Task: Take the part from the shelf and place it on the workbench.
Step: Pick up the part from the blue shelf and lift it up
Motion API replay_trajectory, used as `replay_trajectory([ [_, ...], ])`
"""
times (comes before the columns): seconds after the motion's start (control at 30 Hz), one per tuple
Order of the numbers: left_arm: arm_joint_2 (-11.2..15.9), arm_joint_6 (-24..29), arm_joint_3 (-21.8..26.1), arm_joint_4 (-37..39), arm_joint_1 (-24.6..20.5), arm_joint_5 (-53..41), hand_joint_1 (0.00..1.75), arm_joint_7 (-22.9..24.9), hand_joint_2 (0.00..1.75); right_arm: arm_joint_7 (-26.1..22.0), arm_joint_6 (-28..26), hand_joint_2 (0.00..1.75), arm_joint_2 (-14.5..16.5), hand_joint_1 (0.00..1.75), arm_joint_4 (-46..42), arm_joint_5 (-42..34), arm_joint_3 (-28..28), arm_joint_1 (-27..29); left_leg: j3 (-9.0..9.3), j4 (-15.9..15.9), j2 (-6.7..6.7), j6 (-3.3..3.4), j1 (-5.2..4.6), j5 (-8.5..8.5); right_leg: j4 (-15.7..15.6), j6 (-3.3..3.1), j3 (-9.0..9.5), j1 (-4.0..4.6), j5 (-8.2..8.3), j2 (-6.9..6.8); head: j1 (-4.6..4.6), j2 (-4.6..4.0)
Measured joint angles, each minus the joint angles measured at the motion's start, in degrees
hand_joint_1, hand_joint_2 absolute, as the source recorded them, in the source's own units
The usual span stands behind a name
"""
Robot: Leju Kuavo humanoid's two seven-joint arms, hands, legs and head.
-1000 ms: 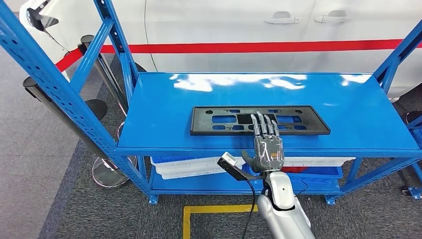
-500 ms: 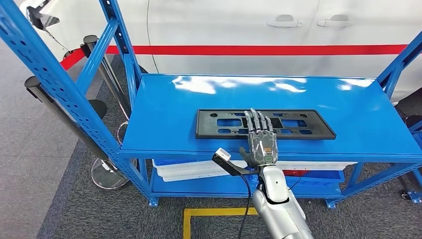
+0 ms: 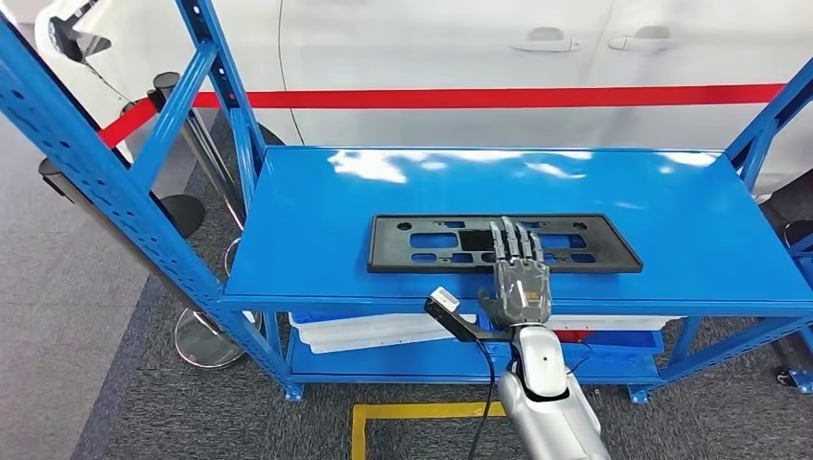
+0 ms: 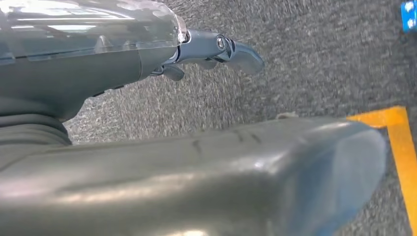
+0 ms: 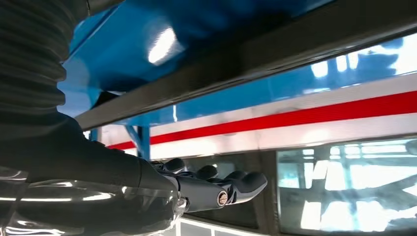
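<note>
The part (image 3: 422, 244) is a long flat black plate with cut-outs, lying on the blue shelf (image 3: 316, 206) near its front edge. My right hand (image 3: 521, 283) reaches up from below the shelf's front. Its fingers are straight and together over the plate's near edge, right of the middle, and it grips nothing. In the right wrist view the same hand (image 5: 211, 189) is stretched out flat. In the left wrist view my left hand (image 4: 211, 49) hangs over grey carpet and holds nothing.
A white car behind a red barrier belt stands close behind the shelf. Slanted blue uprights (image 3: 96, 172) and black barrier posts (image 3: 187, 206) are at the left. White trays (image 3: 364, 326) sit on the lower level. Yellow tape (image 3: 422, 412) marks the floor.
The whole picture has swayed slightly, so the camera moved. My right hand stays over the plate's near edge, and the plate has not shifted on the shelf.
</note>
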Motion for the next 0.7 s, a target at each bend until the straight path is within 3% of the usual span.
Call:
replay_trajectory([
  [0.07,0.05,0.0,-0.19,0.0,-0.02,-0.24,0.0,0.01,0.0,0.23,0.37,1.75,-0.11,0.0,-0.59,0.45,-0.48,0.32,-2.07,4.77,0.07,-0.43,0.08,-2.71,-0.57,-0.54,0.58,-0.29,0.09,-0.06,0.0,0.0],
  [0.13,0.07,-0.01,-0.28,0.0,-0.02,-0.42,0.0,0.01,0.0,0.35,0.74,1.75,-0.21,0.0,-0.78,0.74,-0.95,0.69,-5.94,12.5,0.08,-0.76,0.15,-6.04,-0.59,-0.81,0.81,-0.25,-0.11,-0.07,0.0,0.0],
  [0.17,0.07,-0.01,-0.3,0.0,0.02,-0.48,0.0,0.01,0.0,0.39,0.85,1.75,-0.28,0.0,-0.82,0.84,-1.17,0.95,-7.37,15.08,0.09,-0.9,0.17,-6.63,-0.57,-0.85,0.92,-0.23,-0.23,-0.07,0.0,0.0],
  [0.2,0.08,-0.02,-0.31,0.0,0.07,-0.49,0.0,0.01,0.0,0.4,0.92,1.75,-0.34,0.0,-0.86,0.92,-1.34,1.19,-7.81,15.5,0.09,-0.97,0.17,-6.0,-0.52,-0.81,1.06,-0.22,-0.36,-0.03,-0.01,0.0],
  [0.23,0.09,-0.02,-0.32,0.0,0.1,-0.5,0.0,0.01,0.0,0.41,0.95,1.75,-0.39,0.0,-0.95,0.97,-1.46,1.36,-7.05,13.49,0.1,-0.96,0.17,-4.24,-0.45,-0.74,1.25,-0.24,-0.52,0.04,0.0,0.0],
  [0.3,0.15,-0.02,-0.32,0.0,0.04,-0.51,0.0,0.01,0.0,0.41,0.97,1.75,-0.43,0.0,-1.19,1.0,-1.65,1.48,-3.44,5.53,0.17,-0.66,0.09,0.02,-0.12,-0.35,1.63,-0.14,-1.01,0.19,0.0,0.0],
  [0.33,0.17,-0.02,-0.32,0.0,-0.02,-0.51,0.0,0.0,0.0,0.42,0.97,1.75,-0.44,0.0,-1.3,1.0,-1.74,1.49,-1.89,2.21,0.18,-0.39,0.05,1.27,0.12,-0.1,1.71,-0.02,-1.27,0.26,0.01,0.0],
  [0.37,0.17,-0.02,-0.32,0.0,-0.08,-0.51,0.0,-0.01,0.0,0.42,0.98,1.75,-0.46,0.0,-1.38,1.0,-1.82,1.5,-0.97,0.24,0.17,-0.11,-0.01,1.76,0.29,0.17,1.72,0.1,-1.46,0.27,0.01,0.0],
  [0.47,0.16,-0.02,-0.32,0.0,-0.1,-0.51,0.0,-0.01,0.0,0.43,0.99,1.75,-0.52,0.0,-1.67,1.0,-1.94,1.55,-0.61,-0.71,0.09,0.78,-0.08,1.72,0.49,0.96,1.66,0.07,-1.73,0.25,0.01,0.0],
  [0.53,0.16,-0.02,-0.32,0.0,-0.13,-0.51,0.0,-0.01,0.0,0.45,0.99,1.75,-0.57,0.0,-1.92,1.0,-2.03,1.51,-0.37,-1.13,0.14,1.43,0.12,1.92,2.53,1.66,0.81,-0.14,-3.18,0.23,0.01,0.0],
  [0.63,0.14,-0.03,-0.32,0.0,-0.21,-0.52,0.0,-0.02,0.0,0.47,1.0,1.75,-0.76,0.0,-2.08,1.0,-2.25,1.63,-0.27,-1.3,0.17,1.92,0.23,1.89,13.02,2.63,-4.53,-0.57,-8.09,0.19,0.01,0.0],
  [0.67,0.14,-0.04,-0.32,0.0,-0.19,-0.52,0.0,-0.01,0.0,0.47,1.0,1.75,-0.85,0.0,-2.08,1.01,-2.31,1.78,-0.24,-1.28,0.15,1.95,0.23,1.83,16.09,2.82,-6.28,-0.71,-8.85,0.18,0.01,0.0],
  [0.7,0.14,-0.04,-0.32,0.0,-0.16,-0.53,0.0,-0.01,0.0,0.48,1.01,1.75,-0.91,0.0,-2.08,1.01,-2.36,1.91,-0.17,-1.27,0.12,1.94,0.23,1.76,17.14,2.91,-7.11,-0.82,-8.43,0.16,0.01,0.0],
])
